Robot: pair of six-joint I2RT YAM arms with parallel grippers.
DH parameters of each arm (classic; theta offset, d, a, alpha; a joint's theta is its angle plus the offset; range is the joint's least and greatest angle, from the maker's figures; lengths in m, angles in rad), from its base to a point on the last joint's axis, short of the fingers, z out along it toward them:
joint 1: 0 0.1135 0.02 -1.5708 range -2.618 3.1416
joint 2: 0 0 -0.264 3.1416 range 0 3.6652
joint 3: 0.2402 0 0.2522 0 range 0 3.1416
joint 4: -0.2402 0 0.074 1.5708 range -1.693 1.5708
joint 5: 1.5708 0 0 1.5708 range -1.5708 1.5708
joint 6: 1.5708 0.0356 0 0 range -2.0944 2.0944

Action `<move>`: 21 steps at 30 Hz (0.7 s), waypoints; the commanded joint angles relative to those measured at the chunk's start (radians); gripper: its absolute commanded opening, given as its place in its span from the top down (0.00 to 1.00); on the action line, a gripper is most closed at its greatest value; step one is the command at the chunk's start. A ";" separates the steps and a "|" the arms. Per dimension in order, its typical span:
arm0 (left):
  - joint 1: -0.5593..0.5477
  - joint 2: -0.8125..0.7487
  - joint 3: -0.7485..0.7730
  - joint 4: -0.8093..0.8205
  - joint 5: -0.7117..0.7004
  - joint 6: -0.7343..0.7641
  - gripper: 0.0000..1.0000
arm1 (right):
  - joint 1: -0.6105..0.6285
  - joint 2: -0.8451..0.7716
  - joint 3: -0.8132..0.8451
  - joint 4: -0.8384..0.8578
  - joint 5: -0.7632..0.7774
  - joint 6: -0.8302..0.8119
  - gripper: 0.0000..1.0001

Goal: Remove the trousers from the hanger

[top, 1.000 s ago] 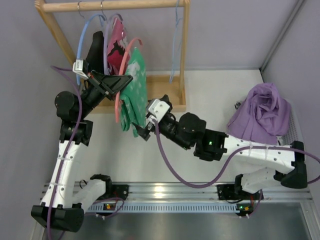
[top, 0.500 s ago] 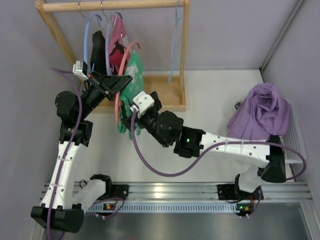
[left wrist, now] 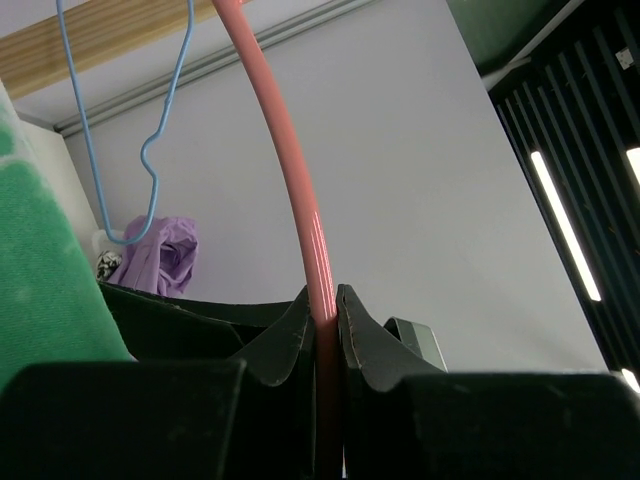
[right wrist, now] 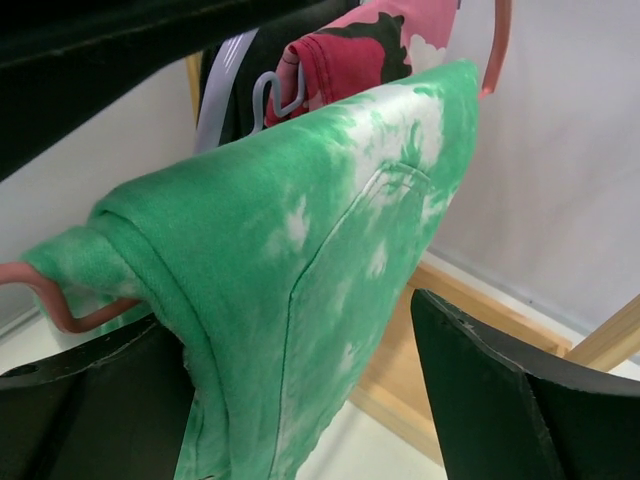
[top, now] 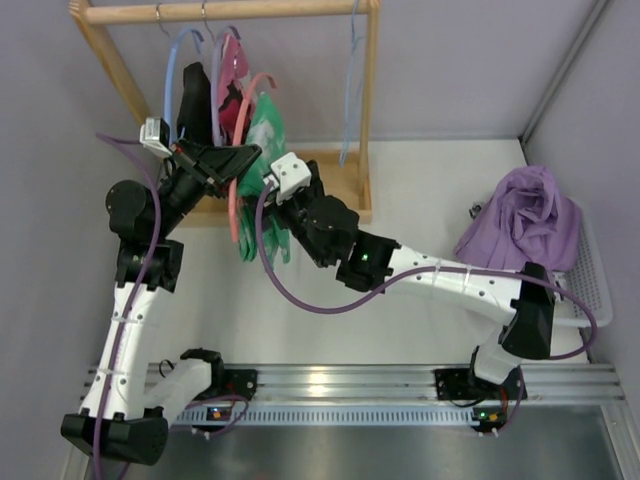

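The left end effector [left wrist: 322, 303] pinches the pink hanger [left wrist: 287, 165] tight, so I think it cannot swing. The green trousers [right wrist: 330, 260] hang folded over its bar, up by the wooden rack [top: 230, 11]. The right end effector [right wrist: 300, 360] is wide open around them, ready to pull.

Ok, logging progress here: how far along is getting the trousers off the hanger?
Done: left end effector is clamped on the hanger. In hand: right end effector sits open, straddling the trousers. Left: gripping and pulling them off; they are draped over the hanger's bar.
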 commanded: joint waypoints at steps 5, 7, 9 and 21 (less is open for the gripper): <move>-0.003 -0.026 0.102 0.185 -0.028 -0.035 1.00 | -0.032 -0.003 -0.009 0.042 0.018 -0.040 0.23; -0.003 -0.026 0.104 0.185 -0.025 -0.035 1.00 | -0.036 0.000 -0.009 0.054 0.019 -0.044 0.37; -0.003 -0.028 0.106 0.185 -0.024 -0.036 1.00 | -0.056 0.006 0.004 0.057 0.026 -0.045 0.44; -0.003 -0.031 0.092 0.170 -0.025 -0.036 1.00 | -0.095 -0.057 0.017 -0.001 -0.074 -0.048 1.00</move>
